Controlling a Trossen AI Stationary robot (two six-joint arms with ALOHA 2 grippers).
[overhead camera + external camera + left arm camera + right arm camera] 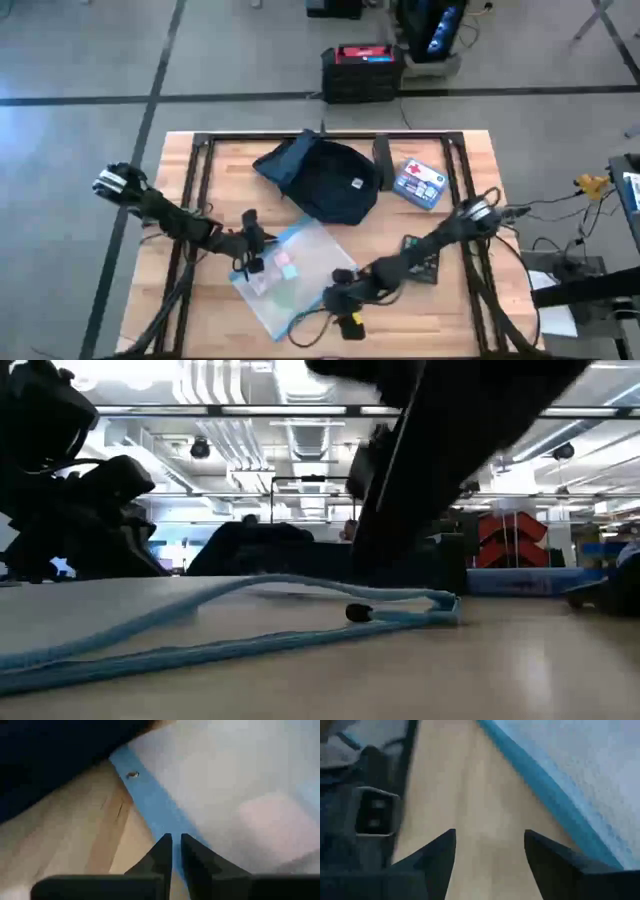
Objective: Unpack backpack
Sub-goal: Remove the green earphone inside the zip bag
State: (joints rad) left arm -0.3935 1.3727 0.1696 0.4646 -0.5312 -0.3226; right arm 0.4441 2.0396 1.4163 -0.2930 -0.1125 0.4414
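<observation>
The dark navy backpack [325, 180] lies on the wooden table toward its far edge and shows as a dark mound in the low view [260, 545]. Nearer lies a clear plastic pouch [290, 268] with a blue border [250, 622]; coloured items show inside. My left gripper [250, 262] [174, 840] is shut on the pouch's left edge. My right gripper [340, 298] [490, 832] stands open over bare wood at the pouch's near right corner, touching nothing. My left gripper pinches the pouch's blue border strip [159, 817] between its two fingers, which come from the table's left, slanting down. The fingers lie across the strip. The pouch rests on the table.
A blue-and-white box [420, 183] with a red cross lies to the right of the backpack. A flat dark item [422, 262] lies under the right arm. A black crate [362, 70] stands on the floor beyond the far edge.
</observation>
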